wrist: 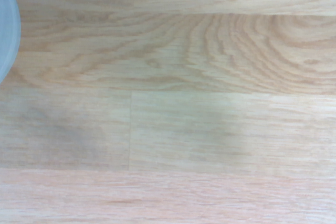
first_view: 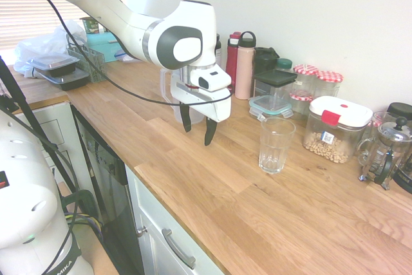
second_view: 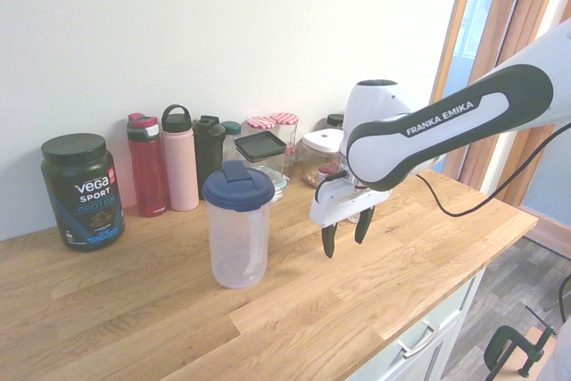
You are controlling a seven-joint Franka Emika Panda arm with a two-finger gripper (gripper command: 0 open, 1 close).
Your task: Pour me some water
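Note:
A clear shaker bottle with a dark blue lid (second_view: pixel 237 225) stands upright on the wooden counter; in the first exterior view the arm hides most of its body (first_view: pixel 166 88). Whether it holds water I cannot tell. An empty ribbed drinking glass (first_view: pixel 275 145) stands further along the counter. Between the two, my gripper (first_view: pixel 198 132) (second_view: pixel 344 243) hangs a little above the wood, open, pointing down, with nothing between its fingers. The wrist view shows bare counter boards and a pale rounded edge (wrist: pixel 6 30) at one side.
Along the wall stand a Vega protein tub (second_view: pixel 82 189), a red bottle (second_view: pixel 147 165), a pink bottle (second_view: pixel 180 158), a black bottle (second_view: pixel 209 149), jars, lidded containers (first_view: pixel 335 130) and a French press (first_view: pixel 385 152). The counter's front edge (first_view: pixel 193 223) runs close by.

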